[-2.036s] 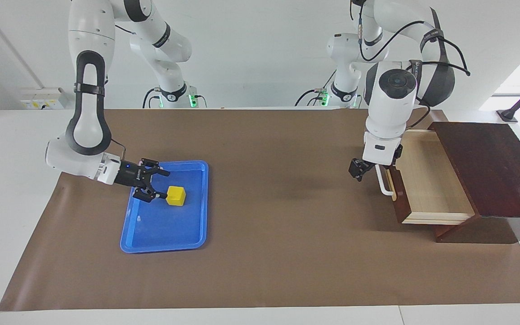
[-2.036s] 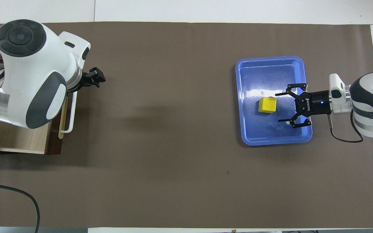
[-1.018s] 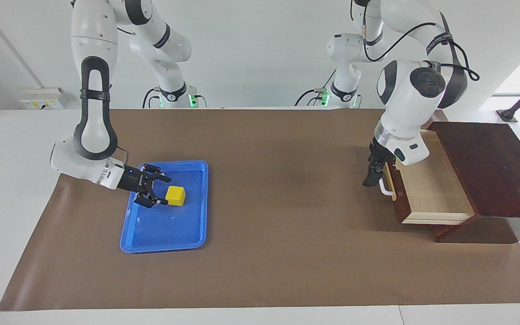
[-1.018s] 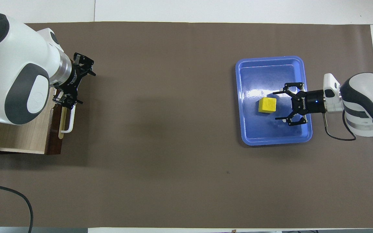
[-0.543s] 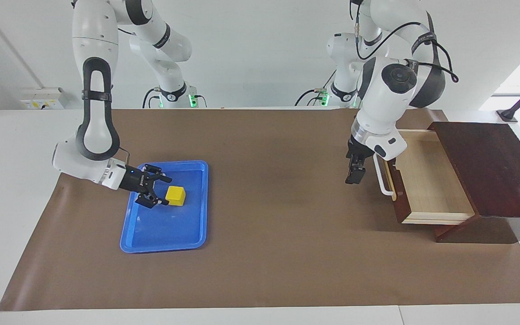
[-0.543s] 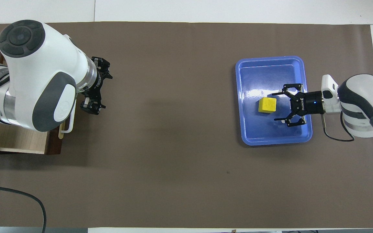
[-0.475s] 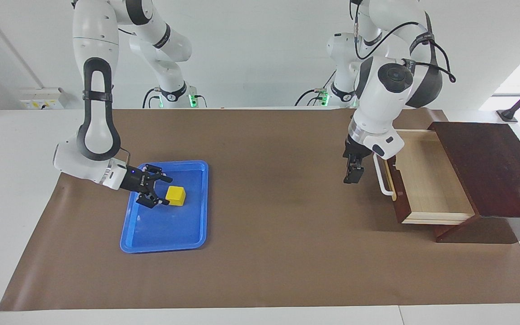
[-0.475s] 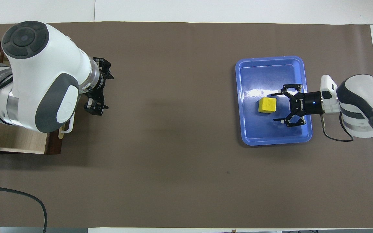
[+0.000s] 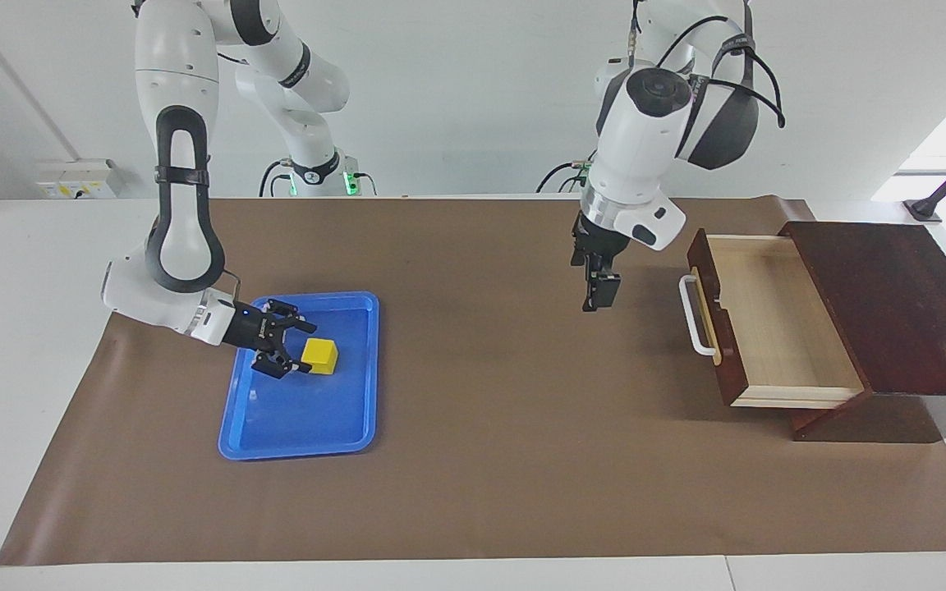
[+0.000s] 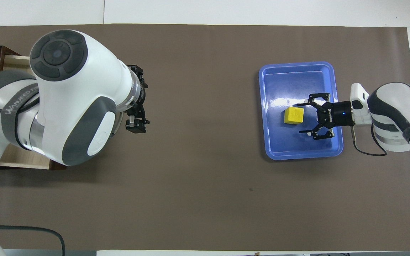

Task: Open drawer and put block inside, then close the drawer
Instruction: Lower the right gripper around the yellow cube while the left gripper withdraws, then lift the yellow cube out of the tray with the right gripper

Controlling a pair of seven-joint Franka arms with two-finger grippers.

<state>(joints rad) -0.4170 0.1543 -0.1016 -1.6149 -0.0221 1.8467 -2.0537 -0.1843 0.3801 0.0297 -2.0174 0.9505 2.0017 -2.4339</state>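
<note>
Locate the drawer (image 9: 769,320) at the left arm's end of the bench (image 9: 506,492). It stands pulled out of its dark wooden box (image 9: 892,312), with the light wood interior exposed and the white bar handle (image 9: 693,316) facing the middle of the bench.

Note the left gripper (image 9: 596,287) raised over bare brown mat (image 10: 198,177), apart from the handle and touching nothing. Its jaws are apart. Read the lettering "WANJEED" on the grey band (image 10: 16,103) around the left arm.

Find the block (image 9: 320,356), a small yellow cube, resting in the blue tray (image 9: 309,427) at the right arm's end of the bench. The right gripper (image 10: 303,119) is low and slants down into the tray, just beside the block. Its jaws are spread apart, one finger (image 10: 303,104) close to the block's corner; contact cannot be confirmed. Its black body carries white lettering, which reads as "ROBOTIQ".
</note>
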